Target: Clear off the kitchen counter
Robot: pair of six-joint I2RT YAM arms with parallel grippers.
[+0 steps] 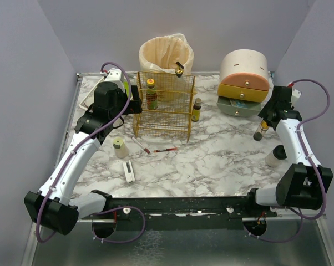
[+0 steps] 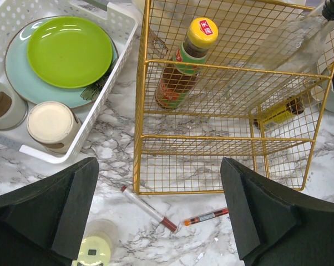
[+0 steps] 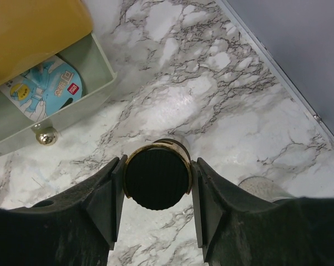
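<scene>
**Marble table, gold rack, one bottle pinched**

The white, grey-veined table (image 1: 211, 160) is seen stretching beneath both arms, and a gold wire rack (image 1: 164, 108) is stood toward its far middle. Just left of the rack, the left pincer (image 2: 158, 216) is spread wide above the table, with nothing between its fingers. Well to the right of the rack, a small clear bottle (image 3: 157, 180) with a black cap is pinched at a tilt by the right pincer (image 3: 158, 166), near an open green drawer (image 3: 50, 105). A yellow-capped sauce bottle (image 2: 185, 64) is stood inside the rack. A white pen (image 2: 147, 208) and a shorter pen (image 2: 207, 215) are laid just in front of the rack.
</scene>
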